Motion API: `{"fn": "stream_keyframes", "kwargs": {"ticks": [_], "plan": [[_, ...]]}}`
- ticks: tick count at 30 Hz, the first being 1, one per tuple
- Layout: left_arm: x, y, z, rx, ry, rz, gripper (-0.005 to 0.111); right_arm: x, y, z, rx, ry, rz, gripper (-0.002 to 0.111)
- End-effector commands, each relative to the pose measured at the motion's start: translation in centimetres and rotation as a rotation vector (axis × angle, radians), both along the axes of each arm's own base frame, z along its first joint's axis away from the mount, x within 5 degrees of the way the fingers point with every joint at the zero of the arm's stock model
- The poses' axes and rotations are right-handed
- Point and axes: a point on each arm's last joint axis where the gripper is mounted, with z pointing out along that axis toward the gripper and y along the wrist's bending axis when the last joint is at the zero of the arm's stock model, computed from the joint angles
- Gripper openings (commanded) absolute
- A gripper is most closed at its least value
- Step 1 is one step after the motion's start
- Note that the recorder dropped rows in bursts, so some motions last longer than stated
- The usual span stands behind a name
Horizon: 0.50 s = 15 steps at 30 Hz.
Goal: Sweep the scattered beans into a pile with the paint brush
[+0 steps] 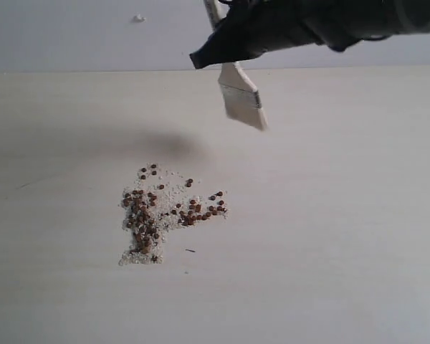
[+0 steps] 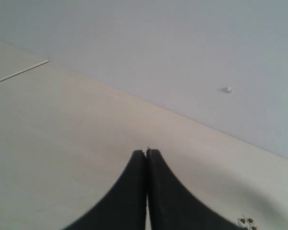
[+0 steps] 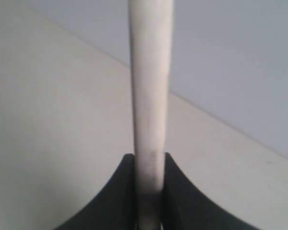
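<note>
The reddish-brown beans [image 1: 168,211] lie in a loose clump on the pale table, mixed with white grains; a few beans [image 2: 247,221] show at the edge of the left wrist view. The paint brush [image 1: 241,100] hangs in the air above and behind the beans, bristles down, not touching the table. My right gripper [image 1: 218,51] is shut on its pale handle [image 3: 150,96], which stands between the two black fingers [image 3: 119,191]. My left gripper [image 2: 147,152] is shut with nothing in it, high over the bare table; it does not show in the exterior view.
The table [image 1: 344,215] is a pale wood surface ending at a grey wall [image 1: 72,32]. A small white speck [image 1: 137,18] sits on that wall. A tiny dark fleck [image 1: 190,251] lies just in front of the beans.
</note>
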Motion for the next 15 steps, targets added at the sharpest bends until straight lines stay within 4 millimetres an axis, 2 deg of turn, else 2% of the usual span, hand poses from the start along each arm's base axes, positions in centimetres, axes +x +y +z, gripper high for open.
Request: {"fn": "stream_keyframes", "kwargs": {"ticks": [1,5,6,8,11,15], "plan": [[0.0,0.0,-0.1,-0.005,-0.003,-0.006,0.0,-2.0,-1.6,-2.7,-0.066,-0.225,-0.24,0.0],[0.0,0.0,-0.1,-0.005,-0.003,-0.006,0.0,-5.1,-1.4,-5.3,-0.065,-0.309,-0.229,0.0],[0.0,0.0,-0.1,-0.005,-0.003,-0.006,0.0,-6.5,-0.8,-6.2,-0.035,-0.295,-0.181,0.0],[0.0,0.0,-0.1,-0.005,-0.003,-0.006,0.0,-7.8,-0.1,-7.1,0.0,-0.265,-0.134,0.0],[0.0,0.0,-0.1,-0.005,-0.003,-0.006,0.0,-8.6,0.8,-7.7,0.001,-0.243,-0.099,0.0],[0.0,0.0,-0.1,-0.005,-0.003,-0.006,0.0,-9.2,1.9,-9.6,-0.011,-0.196,-0.063,0.0]]}}
